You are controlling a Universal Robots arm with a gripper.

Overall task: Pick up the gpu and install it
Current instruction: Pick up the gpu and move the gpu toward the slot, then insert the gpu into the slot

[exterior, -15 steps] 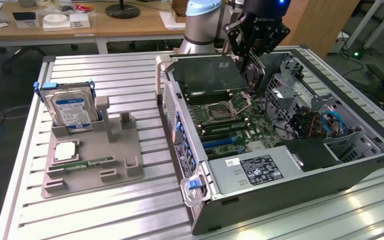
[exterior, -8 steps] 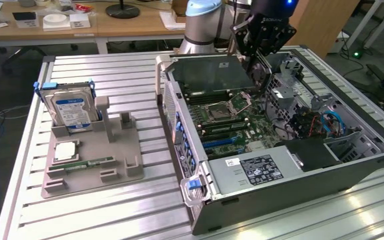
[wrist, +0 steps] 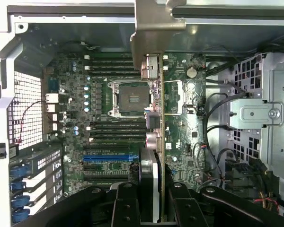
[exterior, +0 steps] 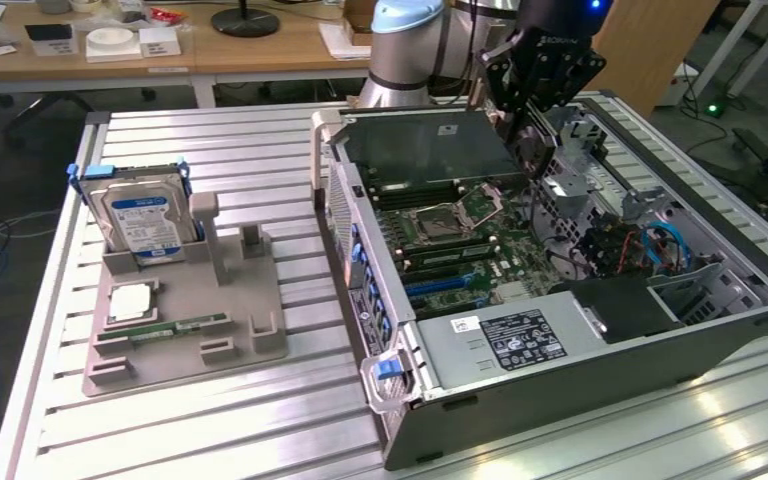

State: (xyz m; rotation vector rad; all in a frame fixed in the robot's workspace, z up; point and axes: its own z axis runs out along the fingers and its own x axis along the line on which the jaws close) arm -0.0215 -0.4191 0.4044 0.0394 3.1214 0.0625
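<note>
I record the pincer (exterior: pixel 534 145) clamped on the gpu (exterior: pixel 424 145), which hangs on edge over the motherboard (exterior: pixel 484 250) inside the open computer case (exterior: pixel 598 355) on the surface (exterior: pixel 224 420).

gpu (exterior: pixel 424 145): thin dark green card, silver bracket at one end. Clamped edge-down in my gripper (wrist: pixel 154 198), tilted, hanging above far end of open case (exterior: pixel 598 370), not seated.
</note>
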